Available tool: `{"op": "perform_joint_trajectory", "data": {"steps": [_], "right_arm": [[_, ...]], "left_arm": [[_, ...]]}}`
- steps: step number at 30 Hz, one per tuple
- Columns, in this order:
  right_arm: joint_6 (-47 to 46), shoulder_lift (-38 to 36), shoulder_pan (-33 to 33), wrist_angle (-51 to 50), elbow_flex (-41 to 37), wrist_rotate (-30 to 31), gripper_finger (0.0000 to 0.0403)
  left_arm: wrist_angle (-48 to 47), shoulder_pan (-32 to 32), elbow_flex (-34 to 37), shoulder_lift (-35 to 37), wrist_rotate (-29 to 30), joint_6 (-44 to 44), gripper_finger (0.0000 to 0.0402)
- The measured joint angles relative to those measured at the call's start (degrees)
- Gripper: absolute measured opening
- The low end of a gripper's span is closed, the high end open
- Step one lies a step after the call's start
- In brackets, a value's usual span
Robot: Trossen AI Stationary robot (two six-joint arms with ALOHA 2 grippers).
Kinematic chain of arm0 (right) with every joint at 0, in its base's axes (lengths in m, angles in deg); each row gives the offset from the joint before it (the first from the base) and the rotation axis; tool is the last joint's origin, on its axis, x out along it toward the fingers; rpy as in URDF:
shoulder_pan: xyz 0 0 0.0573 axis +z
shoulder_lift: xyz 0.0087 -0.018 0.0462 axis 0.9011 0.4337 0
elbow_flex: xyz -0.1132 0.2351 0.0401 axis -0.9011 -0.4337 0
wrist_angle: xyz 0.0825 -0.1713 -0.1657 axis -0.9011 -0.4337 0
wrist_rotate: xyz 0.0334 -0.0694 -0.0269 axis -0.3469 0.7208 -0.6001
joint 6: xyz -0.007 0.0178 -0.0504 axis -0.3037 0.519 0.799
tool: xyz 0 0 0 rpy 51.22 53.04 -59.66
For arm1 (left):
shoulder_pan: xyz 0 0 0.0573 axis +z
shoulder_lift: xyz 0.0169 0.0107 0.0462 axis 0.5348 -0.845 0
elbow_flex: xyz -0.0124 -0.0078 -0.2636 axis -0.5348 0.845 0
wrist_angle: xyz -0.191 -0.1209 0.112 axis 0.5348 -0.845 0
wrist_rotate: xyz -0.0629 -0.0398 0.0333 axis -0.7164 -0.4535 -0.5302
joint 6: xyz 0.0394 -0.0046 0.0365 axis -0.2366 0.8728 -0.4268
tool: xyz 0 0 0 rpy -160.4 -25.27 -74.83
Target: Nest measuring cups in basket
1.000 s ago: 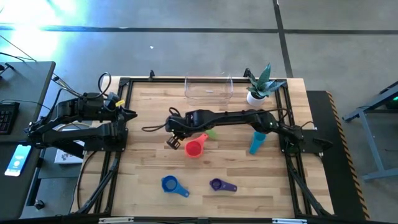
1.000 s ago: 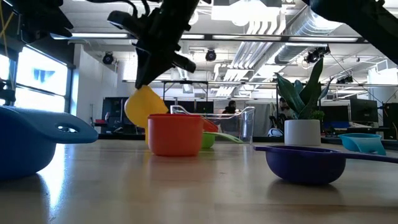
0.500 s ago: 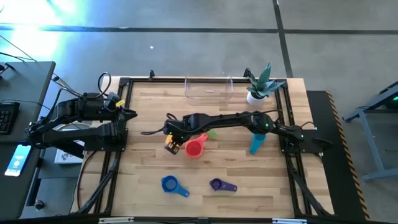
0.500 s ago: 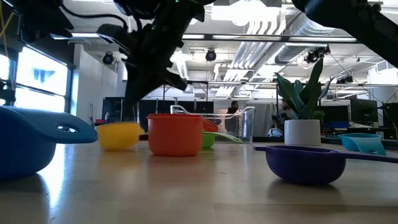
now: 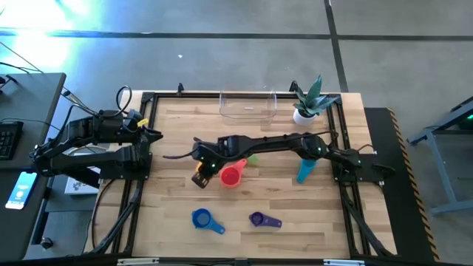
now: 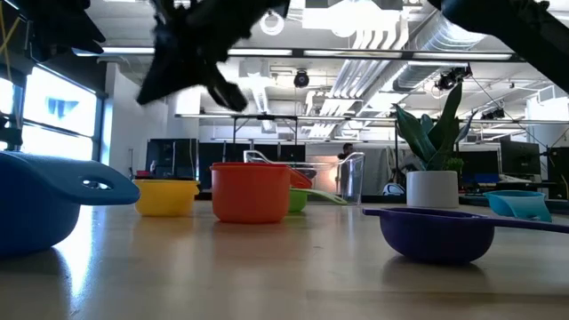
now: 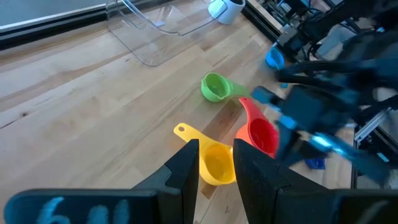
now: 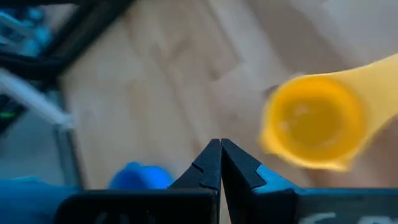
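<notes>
None of the cups is in the basket (image 5: 247,106) yet; it stands empty at the surface's far edge. Yellow (image 7: 215,163), red (image 5: 231,175) and green (image 7: 215,86) cups cluster mid-surface, blue (image 5: 202,219) and purple (image 5: 257,219) nearer, light blue (image 5: 305,168) to the right. Right hand (image 5: 198,176), clenched and empty, hovers over the yellow one. Left hand (image 7: 214,171), parted and empty, waits left. All nesting remains.

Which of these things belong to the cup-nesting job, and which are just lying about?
Job:
basket
yellow cup
red cup
green cup
blue cup
purple cup
light blue cup

Lying about:
potted plant
keyboard
phone
</notes>
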Motion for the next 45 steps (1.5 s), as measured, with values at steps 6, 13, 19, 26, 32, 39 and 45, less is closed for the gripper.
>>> {"op": "perform_joint_trajectory", "data": {"steps": [6,13,19,26,32,39,45], "right_arm": [[-4.2,-1.0,3.2,1.4,0.0,-3.0,0.0013],[-6.9,-1.0,7.6,1.7,0.0,-1.3,0.0094],[-10.6,-0.3,9.7,0.3,0.0,4.2,0.0127],[-10.2,1.2,11.2,-0.9,0.0,5.6,0.0128],[-9.3,3.3,12.3,0.8,-0.2,5.0,0.0128],[-9.2,5.3,13.2,0.8,-0.2,4.7,0.0128],[-9.1,6.1,13.5,-0.2,-0.2,5.4,0.0127]], "left_arm": [[0.0,0.0,0.0,0.0,0.0,-0.1,0.0090],[0.0,0.0,0.0,0.0,-0.2,-0.4,0.0090],[0.0,0.0,0.0,0.0,-1.4,2.7,0.0090],[0.0,0.0,0.0,0.0,-1.4,5.6,0.0090],[0.0,0.0,0.0,0.0,-1.3,7.3,0.0090],[0.0,0.0,0.0,0.0,-1.3,8.7,0.0090],[0.0,0.0,0.0,0.0,-1.3,10.1,0.0090]]}}
